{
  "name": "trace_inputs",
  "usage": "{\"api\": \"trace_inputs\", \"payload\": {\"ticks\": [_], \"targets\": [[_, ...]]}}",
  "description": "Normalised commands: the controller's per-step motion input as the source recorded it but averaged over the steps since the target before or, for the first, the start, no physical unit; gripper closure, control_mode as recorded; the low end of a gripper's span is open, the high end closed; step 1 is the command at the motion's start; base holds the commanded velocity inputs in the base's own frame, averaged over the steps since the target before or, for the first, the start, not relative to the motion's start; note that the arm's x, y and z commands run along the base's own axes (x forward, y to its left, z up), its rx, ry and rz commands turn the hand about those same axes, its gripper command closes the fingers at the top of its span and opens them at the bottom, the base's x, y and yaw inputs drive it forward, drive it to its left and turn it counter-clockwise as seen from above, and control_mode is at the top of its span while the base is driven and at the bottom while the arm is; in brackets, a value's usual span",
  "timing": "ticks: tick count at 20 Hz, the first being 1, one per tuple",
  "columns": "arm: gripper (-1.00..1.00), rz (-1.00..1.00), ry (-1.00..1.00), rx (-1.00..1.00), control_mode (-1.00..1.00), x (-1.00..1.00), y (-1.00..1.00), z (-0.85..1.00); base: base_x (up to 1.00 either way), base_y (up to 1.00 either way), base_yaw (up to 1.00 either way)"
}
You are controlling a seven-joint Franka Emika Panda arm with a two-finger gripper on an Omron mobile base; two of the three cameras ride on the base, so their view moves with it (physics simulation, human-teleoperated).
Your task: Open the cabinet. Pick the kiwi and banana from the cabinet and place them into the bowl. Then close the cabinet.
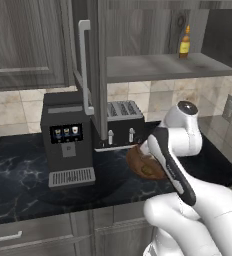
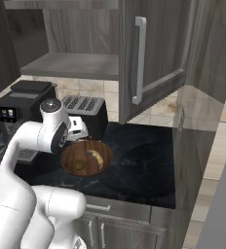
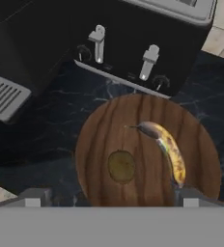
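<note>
Jaws apart above bowl [image 3: 147, 149] holding kiwi [image 3: 121, 166], banana [image 3: 166, 147]; toaster [image 3: 138, 43] just behind.

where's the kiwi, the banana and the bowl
kiwi [image 3: 121, 166], hand view, centre of the fruit
banana [image 3: 168, 147], hand view, middle of its curve
bowl [image 3: 99, 130], hand view, bare wood near the rim

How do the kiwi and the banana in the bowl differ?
The kiwi is small, round and dull brownish-green; the banana is long, curved and yellow with dark patches. The kiwi lies near the middle of the bowl; the banana lies toward one side. Both rest inside the wooden bowl, apart from each other.
</note>
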Motion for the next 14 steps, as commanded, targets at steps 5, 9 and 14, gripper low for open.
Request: {"api": "trace_inputs", "payload": {"ticks": [5, 9, 14], "targets": [[-1.0, 0.01, -0.28, 0.04, -1.0, -0.99, 0.29, 0.24, 0.0, 0.0, 0.0], [-1.0, 0.0, -0.48, 0.06, -1.0, -1.0, 0.21, 0.65, 0.0, 0.0, 0.0], [-1.0, -0.03, -0.41, 0.02, -1.0, -0.94, 0.25, 1.0, 0.0, 0.0, 0.0]]}}
